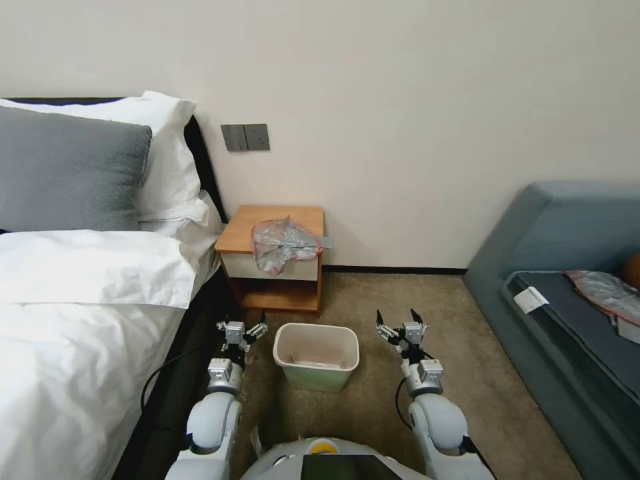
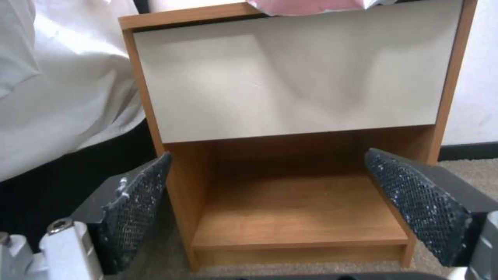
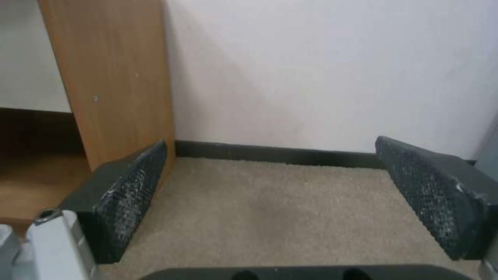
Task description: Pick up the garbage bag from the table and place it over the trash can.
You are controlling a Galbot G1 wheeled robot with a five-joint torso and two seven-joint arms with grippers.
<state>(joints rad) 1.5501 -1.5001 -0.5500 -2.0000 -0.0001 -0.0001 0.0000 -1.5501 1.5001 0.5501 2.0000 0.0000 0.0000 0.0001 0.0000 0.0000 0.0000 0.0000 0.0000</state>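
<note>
The garbage bag (image 1: 283, 243), crumpled silvery-grey with a pink-red rim, lies on the right part of the table (image 1: 250, 227) and droops over its white drawer front; its pink edge (image 2: 306, 6) peeks over the table's top in the left wrist view. The trash can (image 1: 317, 355) stands on the carpet in front of the table, with no bag over it. My left gripper (image 1: 241, 325) hangs low and open just left of the can, facing the table (image 2: 290, 97). My right gripper (image 1: 399, 318) is open to the can's right, above bare carpet, with nothing between its fingers (image 3: 130, 194).
A bed (image 1: 73, 313) with white bedding and a grey pillow fills the left. A blue-grey sofa (image 1: 567, 267) stands at the right, with another silvery bag (image 1: 610, 293) on its seat. The wall is close behind the table. Open carpet (image 1: 427, 300) lies between can and sofa.
</note>
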